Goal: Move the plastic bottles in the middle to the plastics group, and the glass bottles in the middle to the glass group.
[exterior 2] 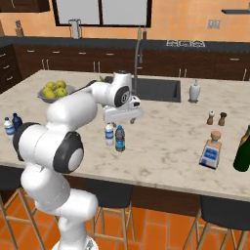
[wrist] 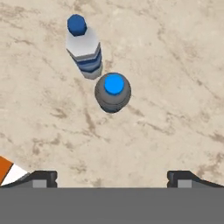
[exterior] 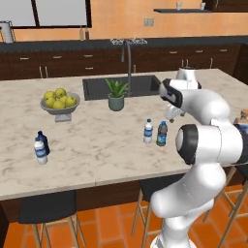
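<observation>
Marble tabletop [exterior: 97,145] carries both plastic bottles upright near the front edge: pale clear bottle [exterior: 148,131] and dark grey bottle [exterior: 162,133], side by side, nearly touching. Gripper [wrist: 112,178] hangs above them, fingers spread wide, holding nothing; dark grey bottle sits almost straight below it. White bottle [exterior: 40,150] and navy bottle [exterior: 43,142] stand together far left. Cork-topped square flask [exterior 2: 211,150] stands well off to the right.

A yellow fruit bowl [exterior: 60,107] stands at nine o'clock from the potted plant [exterior: 116,95]; the sink [exterior: 97,89] lies behind.
</observation>
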